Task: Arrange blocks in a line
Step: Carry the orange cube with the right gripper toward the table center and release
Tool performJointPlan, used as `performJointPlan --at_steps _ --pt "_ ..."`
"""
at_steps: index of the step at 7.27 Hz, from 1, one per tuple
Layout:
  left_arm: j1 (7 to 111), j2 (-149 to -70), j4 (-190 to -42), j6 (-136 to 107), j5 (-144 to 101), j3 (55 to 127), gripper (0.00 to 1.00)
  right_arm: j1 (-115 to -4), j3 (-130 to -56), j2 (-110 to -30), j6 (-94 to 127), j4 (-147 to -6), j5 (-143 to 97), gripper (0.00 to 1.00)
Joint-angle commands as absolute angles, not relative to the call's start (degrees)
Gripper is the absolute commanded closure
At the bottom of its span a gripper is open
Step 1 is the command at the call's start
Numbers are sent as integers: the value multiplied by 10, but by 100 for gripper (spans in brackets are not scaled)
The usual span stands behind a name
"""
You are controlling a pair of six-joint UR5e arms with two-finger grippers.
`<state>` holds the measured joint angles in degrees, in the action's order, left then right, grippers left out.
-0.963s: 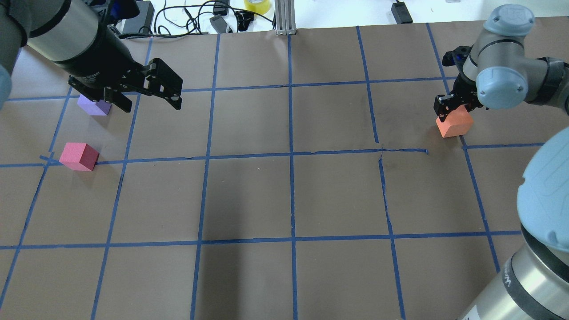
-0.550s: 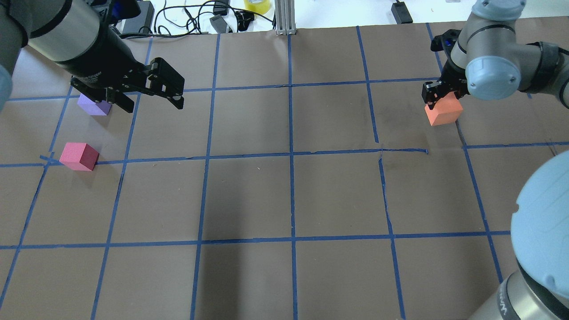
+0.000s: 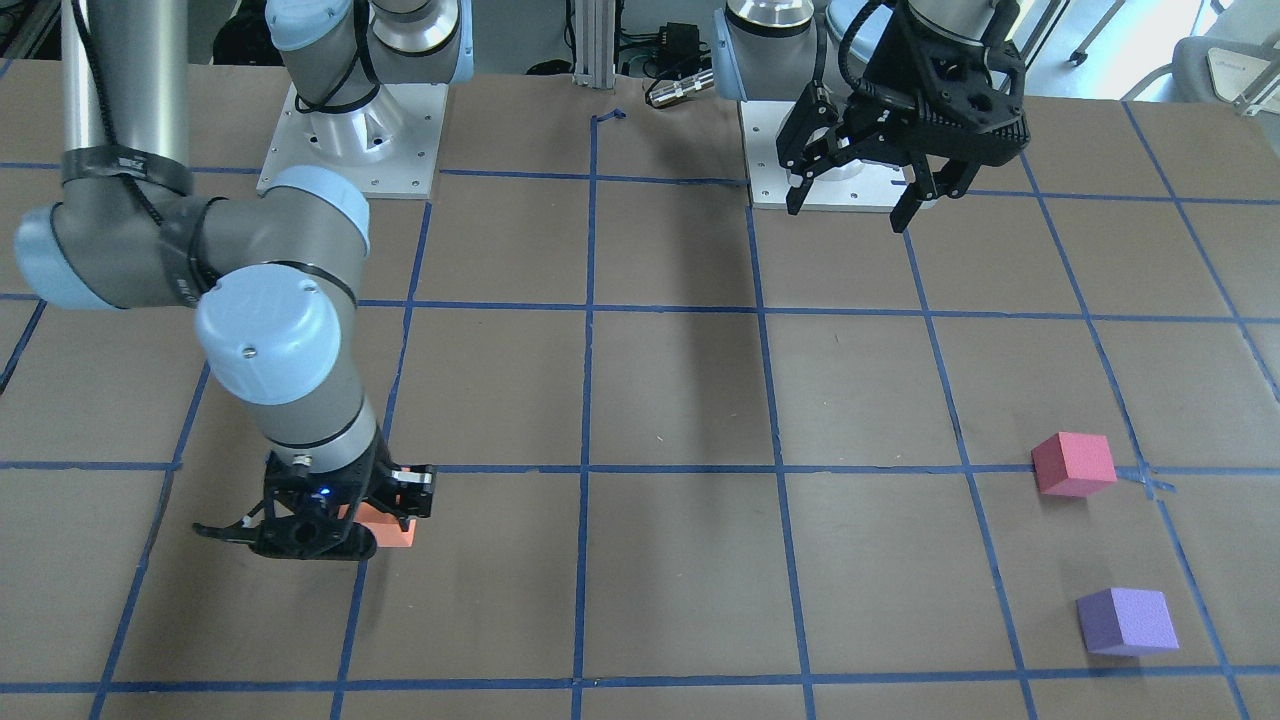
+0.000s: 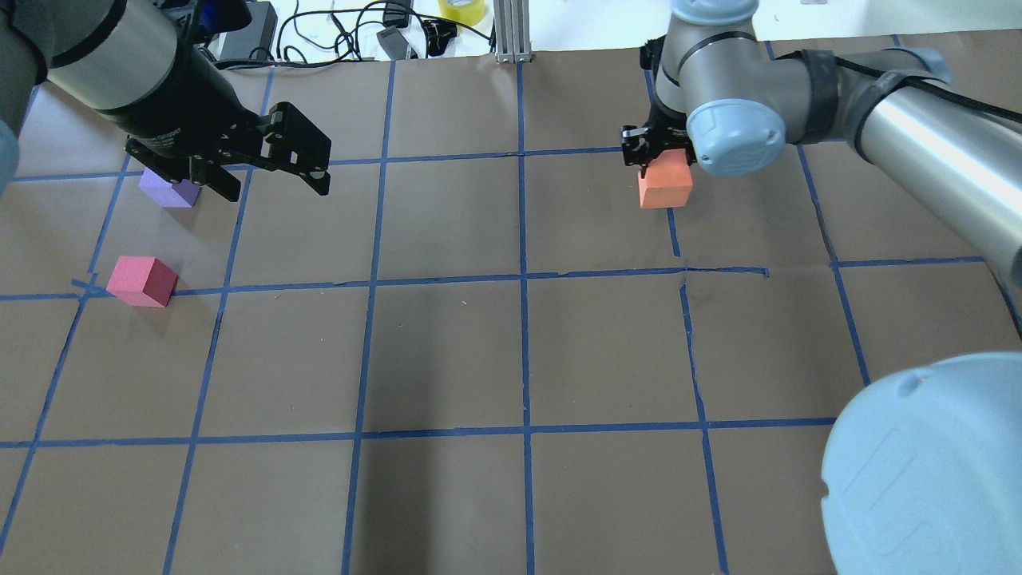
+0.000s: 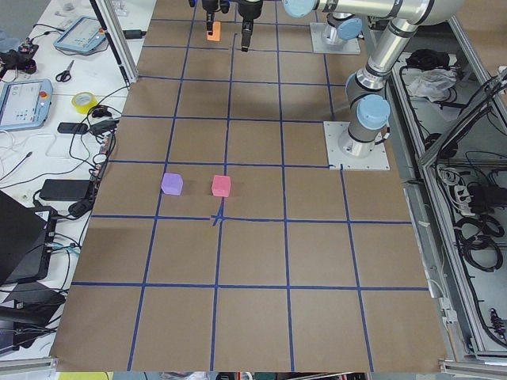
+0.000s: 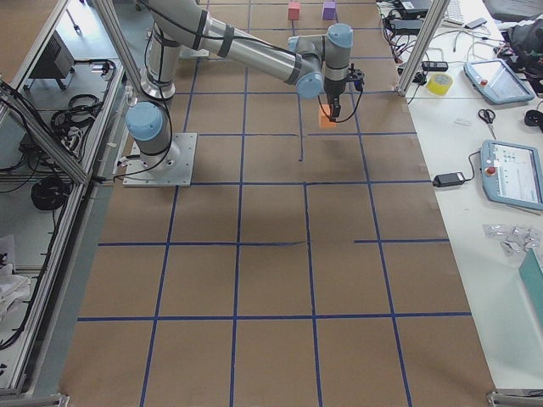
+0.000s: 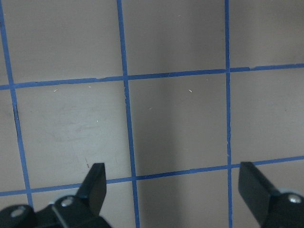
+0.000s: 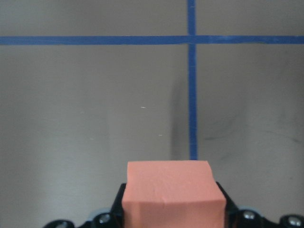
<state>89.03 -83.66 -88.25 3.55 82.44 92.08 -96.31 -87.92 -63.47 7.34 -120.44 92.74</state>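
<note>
My right gripper (image 4: 656, 162) is shut on the orange block (image 4: 665, 188) and holds it low over the brown paper at the far right of centre. The block fills the bottom of the right wrist view (image 8: 171, 192). The purple block (image 4: 168, 192) and the pinkish-red block (image 4: 142, 281) sit apart at the far left, the purple one farther from me. My left gripper (image 4: 273, 190) hangs open and empty above the table, just right of the purple block. Its fingers (image 7: 95, 183) frame bare paper in the left wrist view.
Blue tape lines (image 4: 523, 275) grid the brown paper. Cables, a black power brick (image 4: 247, 32), a yellow tape roll (image 4: 461, 9) and an aluminium post (image 4: 511, 32) line the far edge. The right arm's elbow (image 4: 926, 471) fills the near right corner.
My right gripper has carried the orange block leftward, from the far right towards the table's middle. The left gripper and the purple and pinkish-red blocks have not moved.
</note>
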Motion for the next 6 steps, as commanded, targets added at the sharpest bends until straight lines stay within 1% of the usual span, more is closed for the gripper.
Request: performJointPlan --at_steps 1,3,5,6 --pt "889 -834 -882 42 830 917 0 -1042 -819 -581 162 -1205 918 98" --pt "884 -831 -883 47 831 915 0 -1091 -767 -514 232 -1209 917 98" --pt "885 -825 -885 47 831 915 0 -1127 -738 -474 292 -1212 892 98" --pt "888 -828 -882 47 832 918 0 -1131 -737 -470 294 -1211 894 98"
